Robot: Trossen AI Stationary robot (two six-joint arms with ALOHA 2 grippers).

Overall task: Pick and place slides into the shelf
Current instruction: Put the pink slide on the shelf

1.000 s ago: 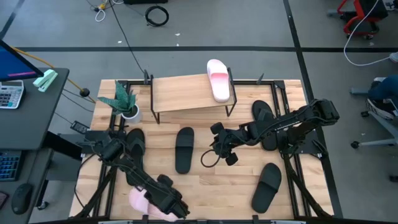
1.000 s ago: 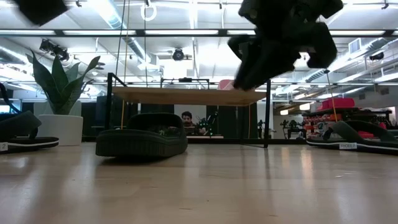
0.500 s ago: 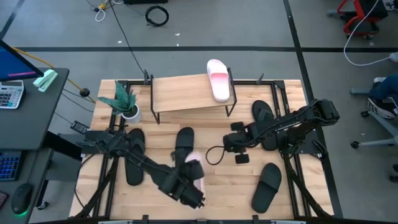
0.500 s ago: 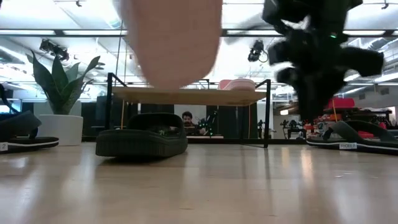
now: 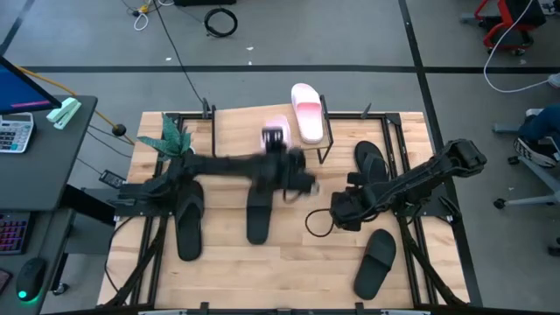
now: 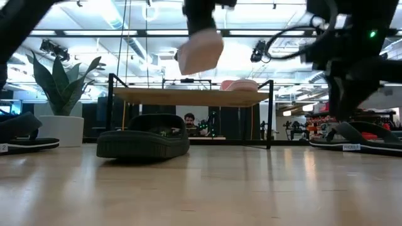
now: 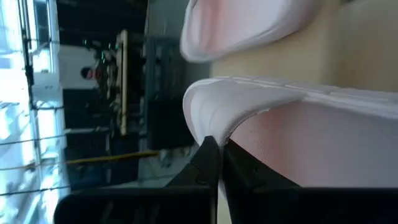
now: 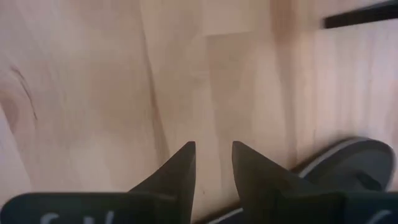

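My left gripper (image 5: pixel 280 149) is shut on a pale pink slide (image 5: pixel 274 133) and holds it in the air over the shelf's top board (image 5: pixel 241 131). In the low view that slide (image 6: pixel 200 50) hangs above the shelf (image 6: pixel 188 96). The other pink slide (image 5: pixel 308 112) lies on the board's right end. One black slide (image 5: pixel 258 210) lies flat in front of the shelf. My right gripper (image 5: pixel 339 210) hovers open, low over the bare table; in its wrist view (image 8: pixel 213 149) a black slide (image 8: pixel 348 162) lies just beyond. My left gripper pinches a thin rim (image 7: pixel 205 127) of the pale pink slide between its two shut fingers (image 7: pixel 208 158); whether that rim is strap or sole, I cannot tell. The slide is lifted clear and hangs tilted below the gripper, above the shelf's board.
Three more black slides lie on the table: one at the left (image 5: pixel 190 223), one near the right front (image 5: pixel 376 262), one by the right arm (image 5: pixel 372 166). A potted plant (image 5: pixel 175 144) stands left of the shelf. Bare wood lies between the slides.
My left gripper has swung from the table's near left edge up and toward the far edge, carrying the pink slide from low over the table to above the shelf's board. My right gripper has drawn back toward the table's right edge and sunk lower.
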